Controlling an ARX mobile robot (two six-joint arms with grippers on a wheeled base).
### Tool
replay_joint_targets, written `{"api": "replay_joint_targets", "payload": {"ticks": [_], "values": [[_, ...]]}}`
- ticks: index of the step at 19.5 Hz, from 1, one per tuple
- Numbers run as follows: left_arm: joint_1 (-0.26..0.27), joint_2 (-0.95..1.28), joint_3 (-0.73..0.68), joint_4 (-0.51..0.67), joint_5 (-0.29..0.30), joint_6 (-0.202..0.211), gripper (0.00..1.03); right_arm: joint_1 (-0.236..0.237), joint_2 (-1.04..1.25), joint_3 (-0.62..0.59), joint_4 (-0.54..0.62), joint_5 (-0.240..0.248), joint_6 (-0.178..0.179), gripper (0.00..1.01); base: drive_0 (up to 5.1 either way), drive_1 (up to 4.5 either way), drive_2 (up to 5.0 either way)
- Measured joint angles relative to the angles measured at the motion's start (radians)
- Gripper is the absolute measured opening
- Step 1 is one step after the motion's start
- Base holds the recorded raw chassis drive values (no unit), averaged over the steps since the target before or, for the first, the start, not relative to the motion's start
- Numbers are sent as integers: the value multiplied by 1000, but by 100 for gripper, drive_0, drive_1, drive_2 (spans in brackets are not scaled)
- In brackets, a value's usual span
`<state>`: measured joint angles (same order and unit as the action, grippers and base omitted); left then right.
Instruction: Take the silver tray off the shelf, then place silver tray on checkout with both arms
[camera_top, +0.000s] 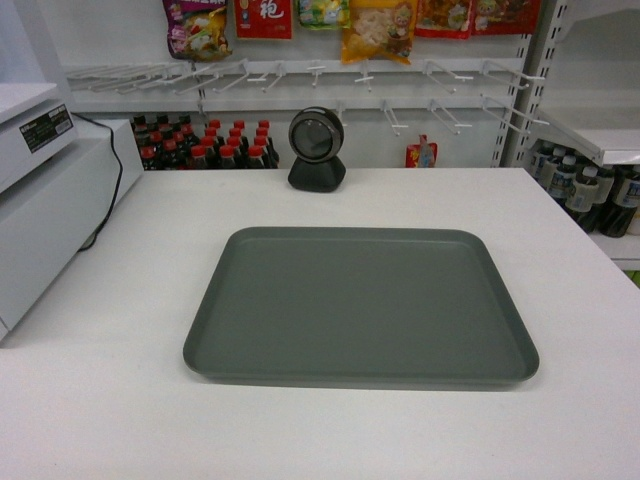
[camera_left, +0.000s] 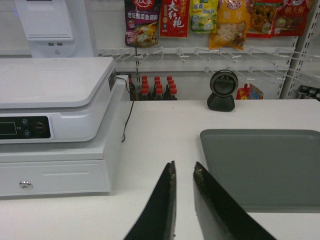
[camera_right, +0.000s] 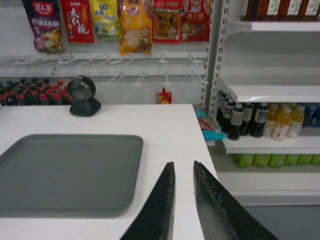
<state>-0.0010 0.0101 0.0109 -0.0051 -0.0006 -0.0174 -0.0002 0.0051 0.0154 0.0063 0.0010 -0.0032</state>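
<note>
Nearest the left wrist camera, the left arm's thin black pincer gripper (camera_left: 184, 172) hangs above the wide plain white checkout countertop (camera_top: 120, 400); its two fingers stand a narrow gap apart with nothing between them. The right arm's matching black gripper (camera_right: 183, 171) hangs the same way over the counter's right part, fingers slightly parted and holding nothing. Neither gripper touches the tray, and neither shows in the head view.

Just beyond them, the large flat matte grey-green silver tray (camera_top: 360, 305) with rounded corners and a low raised rim lies flat on the checkout, near its middle, its inside bare.

To the left of the tray stands the boxy white register (camera_left: 55, 125) with a black cable (camera_left: 127, 117) trailing behind it. Farther back, at the counter's far edge, sits the round black scanner (camera_top: 317, 150). Behind it are red-capped dark bottles (camera_top: 205, 145), white wire hooks (camera_top: 300, 75) and hanging colourful snack packets (camera_top: 380, 25). Off to the right, white shelf boards (camera_right: 270, 90) carry bottled drinks (camera_right: 260, 120).
</note>
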Motion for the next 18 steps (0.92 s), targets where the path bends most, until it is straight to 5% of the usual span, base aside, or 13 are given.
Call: {"api": "replay_joint_targets", "payload": {"ticks": [8, 18], "values": [[0, 0, 0, 1, 0, 0, 99, 0, -1, -3, -10, -1, 3, 99, 0, 0, 0], [0, 0, 0, 1, 0, 0, 98, 0, -1, -3, -10, -1, 3, 98, 0, 0, 0]]}}
